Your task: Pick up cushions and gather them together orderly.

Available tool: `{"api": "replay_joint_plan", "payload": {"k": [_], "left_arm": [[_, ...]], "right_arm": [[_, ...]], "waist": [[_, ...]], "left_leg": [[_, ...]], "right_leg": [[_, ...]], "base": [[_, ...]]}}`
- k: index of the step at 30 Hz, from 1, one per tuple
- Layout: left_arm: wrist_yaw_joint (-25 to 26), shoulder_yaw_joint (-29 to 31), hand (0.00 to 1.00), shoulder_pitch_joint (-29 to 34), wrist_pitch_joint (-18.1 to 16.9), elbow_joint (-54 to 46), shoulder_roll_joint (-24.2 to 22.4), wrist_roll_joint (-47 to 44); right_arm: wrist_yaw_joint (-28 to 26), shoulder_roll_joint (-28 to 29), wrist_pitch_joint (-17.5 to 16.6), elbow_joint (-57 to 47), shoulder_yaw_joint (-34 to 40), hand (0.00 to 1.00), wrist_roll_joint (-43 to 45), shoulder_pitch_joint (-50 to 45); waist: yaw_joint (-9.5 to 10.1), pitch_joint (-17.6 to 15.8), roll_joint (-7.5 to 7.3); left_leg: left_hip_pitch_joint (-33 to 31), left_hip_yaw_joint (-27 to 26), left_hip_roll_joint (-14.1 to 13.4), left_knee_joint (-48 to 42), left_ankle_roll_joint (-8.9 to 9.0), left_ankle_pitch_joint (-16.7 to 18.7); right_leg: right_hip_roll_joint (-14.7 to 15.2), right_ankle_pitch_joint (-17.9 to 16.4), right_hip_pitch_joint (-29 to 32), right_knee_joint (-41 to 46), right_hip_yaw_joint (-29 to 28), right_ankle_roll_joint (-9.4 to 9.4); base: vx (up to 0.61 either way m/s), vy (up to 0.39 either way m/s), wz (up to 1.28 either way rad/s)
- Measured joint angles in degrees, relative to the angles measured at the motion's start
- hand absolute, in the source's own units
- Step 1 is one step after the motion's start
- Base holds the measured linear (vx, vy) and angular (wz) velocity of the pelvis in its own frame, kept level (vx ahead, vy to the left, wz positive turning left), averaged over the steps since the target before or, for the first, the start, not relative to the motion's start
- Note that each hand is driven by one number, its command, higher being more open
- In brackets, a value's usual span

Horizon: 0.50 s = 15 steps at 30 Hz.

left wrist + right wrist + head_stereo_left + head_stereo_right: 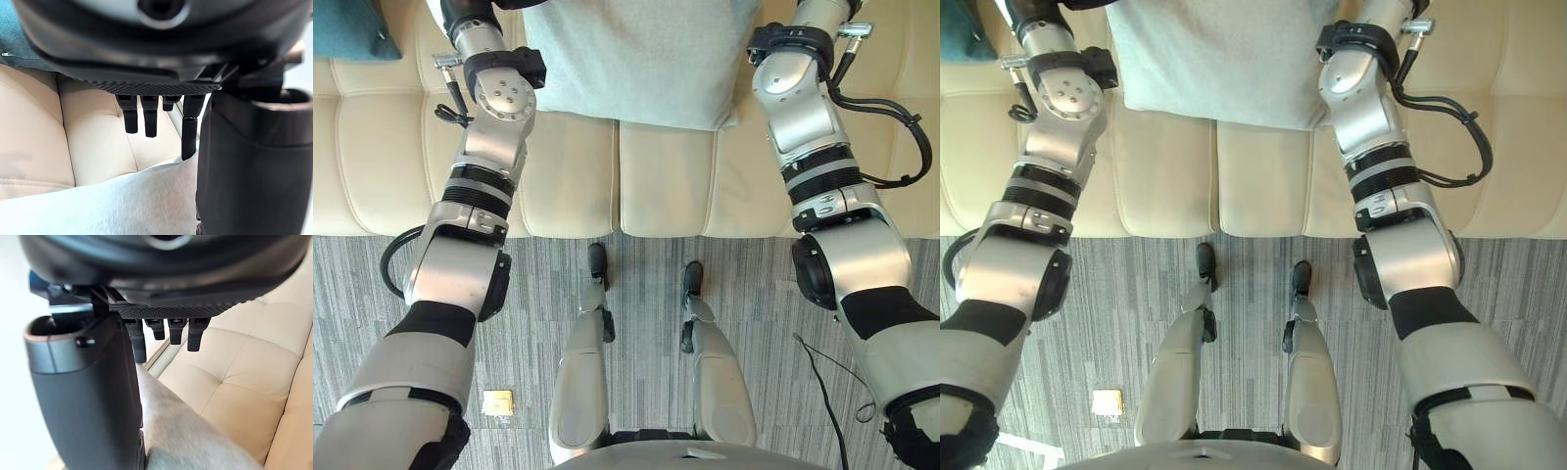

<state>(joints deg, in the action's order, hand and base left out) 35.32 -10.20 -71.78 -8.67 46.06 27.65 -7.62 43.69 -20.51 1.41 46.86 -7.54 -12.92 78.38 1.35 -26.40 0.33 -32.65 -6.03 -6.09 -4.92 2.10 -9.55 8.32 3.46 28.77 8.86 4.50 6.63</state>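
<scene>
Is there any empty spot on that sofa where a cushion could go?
Yes. The cream sofa seat is bare along its front edge, nearer the robot than the pale cushion, and on toward its right side. It is crowded only at the far left, where the teal cushion lies, and farther back in the middle, where the pale one lies.

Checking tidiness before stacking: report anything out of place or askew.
The teal cushion sits alone to the left on the sofa, apart from the pale cushion, whose lower edge runs slightly tilted. A small yellowish square lies on the carpet.
</scene>
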Motion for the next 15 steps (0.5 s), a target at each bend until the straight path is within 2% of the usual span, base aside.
{"api": "replay_joint_plan", "payload": {"k": [2, 3, 7, 10, 13, 15], "left_arm": [[-0.85, 1.62, 1.00, 0.16, -0.56, 0.43, 0.76, -2.26], [-2.09, 3.31, 1.00, 0.77, -0.94, 0.77, 2.84, -5.24], [-5.30, 7.89, 1.00, 1.61, -1.21, 2.12, 7.02, -14.00], [-8.33, 9.42, 1.00, 2.79, -1.35, 2.11, 8.00, -20.14], [-10.02, 9.51, 1.00, 4.79, -1.35, 1.31, 8.02, -21.56], [-11.73, 11.11, 1.00, 10.59, -1.37, -4.45, 7.67, -21.66]], "right_arm": [[-0.14, -1.86, -0.28, -0.45, 0.03, 1.00, 1.95, -0.30], [-0.91, -4.83, -0.34, -1.23, 0.09, 1.00, 3.64, -1.08], [-4.31, -10.87, -0.49, -2.82, 2.68, 1.00, 10.18, -4.23], [-8.24, -11.74, -0.48, -3.30, 4.26, 1.00, 15.86, -7.92], [-10.49, -11.42, -0.48, -4.39, 4.35, 1.00, 18.53, -11.56], [-11.82, -9.76, -0.54, -9.43, 7.32, 1.00, 21.29, -18.20]], "waist": [[0.28, 0.00, 0.00], [0.37, 0.00, 0.00], [0.55, 0.00, 0.00], [1.21, 0.00, 0.00], [1.52, 0.01, 0.02], [1.45, 0.02, 0.03]], "left_leg": [[1.08, -0.15, 0.00, 0.66, 0.11, -0.08], [2.07, -0.17, -0.04, 1.38, 0.33, -0.29], [4.16, -0.20, -0.37, 4.64, 1.22, -2.27], [5.60, -0.51, -0.95, 6.14, 2.16, -2.99], [6.64, -0.91, -1.15, 6.95, 2.38, -3.54], [7.95, -0.91, -1.57, 7.66, 2.72, -3.89]], "right_leg": [[0.02, -0.03, -0.58, 0.03, 0.04, -0.02], [-0.01, -0.06, -1.21, 0.03, 0.13, -0.05], [-0.37, -0.18, -1.79, 0.03, 0.47, -0.22], [-0.65, -0.52, -2.03, 0.40, 0.91, -0.78], [-0.88, -0.85, -2.31, 1.09, 1.29, -1.22], [-1.43, -1.28, -2.97, 1.90, 1.48, -1.58]], "base": [[0.09, -0.023, -0.09], [0.08, -0.025, -0.06], [0.06, -0.043, -0.01], [0.04, -0.055, -0.10], [0.03, -0.059, -0.07], [0.04, -0.059, -0.01]]}}
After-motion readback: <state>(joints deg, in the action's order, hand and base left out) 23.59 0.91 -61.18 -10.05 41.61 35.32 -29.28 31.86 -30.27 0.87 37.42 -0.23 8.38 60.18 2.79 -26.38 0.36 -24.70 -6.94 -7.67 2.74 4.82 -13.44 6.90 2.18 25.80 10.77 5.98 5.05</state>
